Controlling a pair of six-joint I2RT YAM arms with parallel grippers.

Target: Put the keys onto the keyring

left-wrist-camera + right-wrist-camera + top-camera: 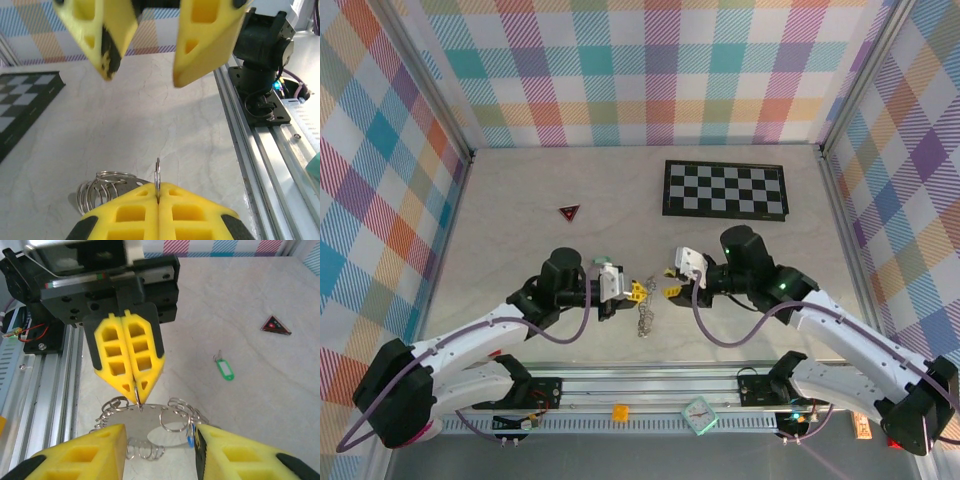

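Left gripper (136, 390): your left fingers are clenched flat together, pinching the thin edge of the keyring (150, 421) right at their tips.
Right gripper (160, 440): released, with its fingers standing wide apart on either side of the ring.
Keyring: it hangs just below the left fingertips, between the right fingers. Its chain (112, 412) is coiled beside the left tips.
Blue key (190, 440): you'll find it just beside one right-gripper finger, apparently among the ring's loops, though it is too small to be sure.
Green key (225, 371): it lies flat on the table (240, 300), well apart from both sets of fingers.
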